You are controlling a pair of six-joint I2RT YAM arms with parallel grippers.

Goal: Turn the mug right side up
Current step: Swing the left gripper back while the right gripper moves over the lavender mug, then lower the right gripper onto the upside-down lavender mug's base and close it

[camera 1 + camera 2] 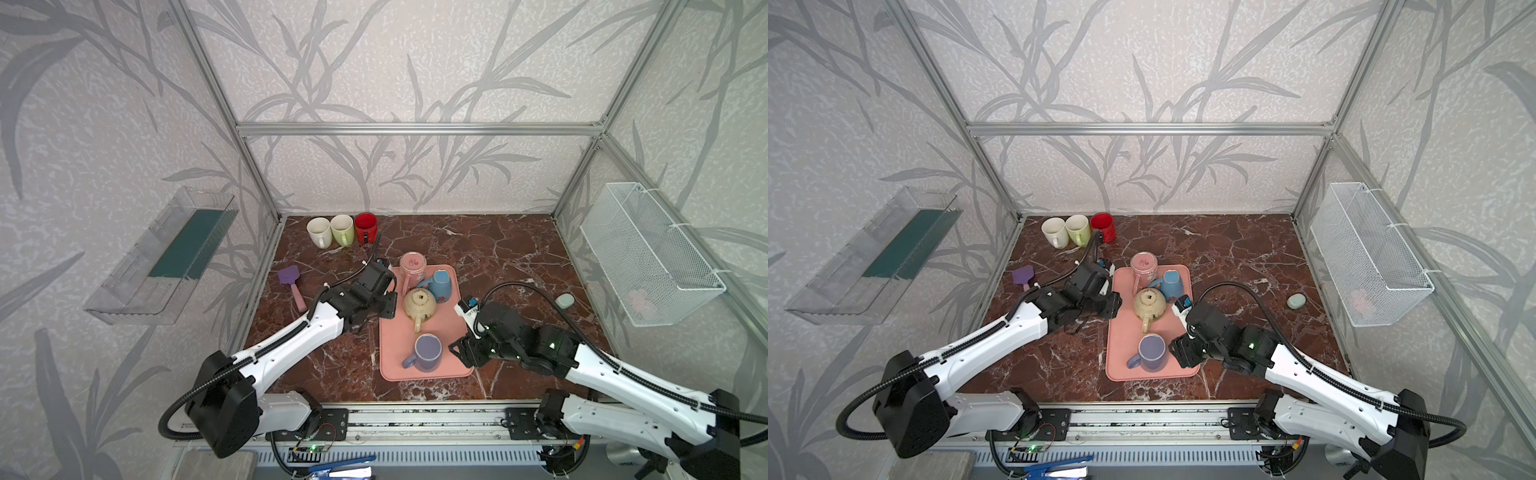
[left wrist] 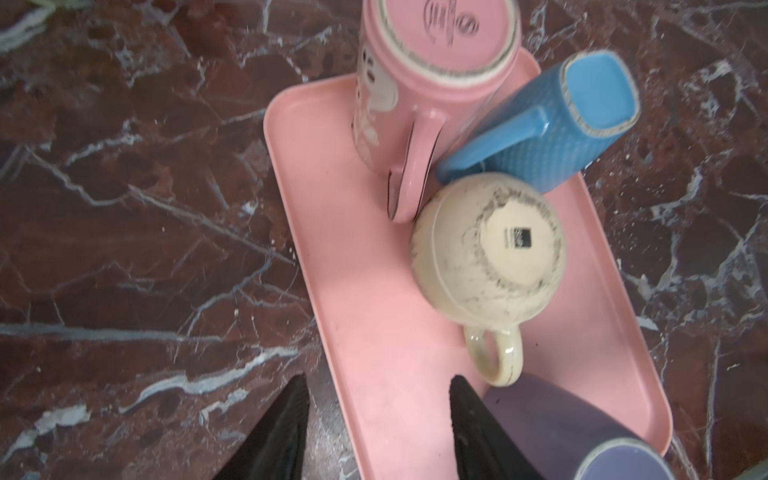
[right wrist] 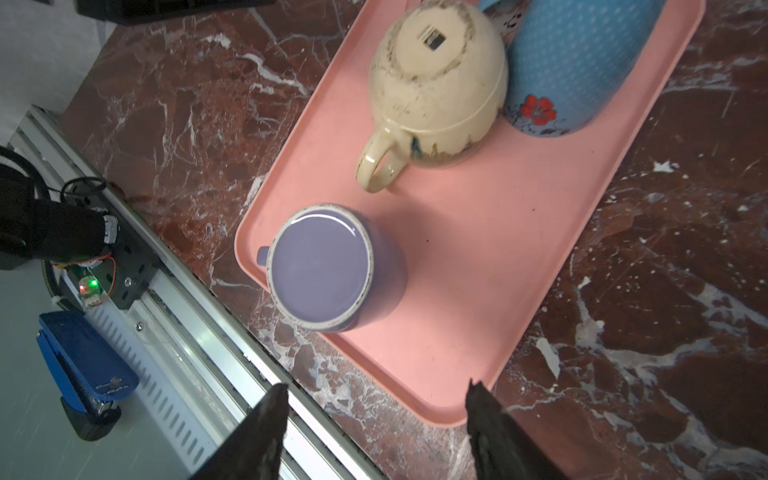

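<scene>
Looks like the purple mug [image 3: 320,270] isn't done, bottom-up just ahead of the right gripper [image 3: 376,386], and the cream mug [image 2: 488,249] beyond the left gripper [image 2: 379,377] is bottom-up; both grippers partly open, empty.

Robot lab test cell posing as a home: aluminium frame [image 1: 415,129] is boxing in the marble-look surface [image 1: 519,257], leaf wallpaper panels [image 1: 415,62] are lining the sides, left arm [image 1: 291,336] and right arm [image 1: 615,370] are sitting on a slotted rail [image 1: 415,415], bare circuit board [image 3: 88,286] is glowing beside it.
</scene>
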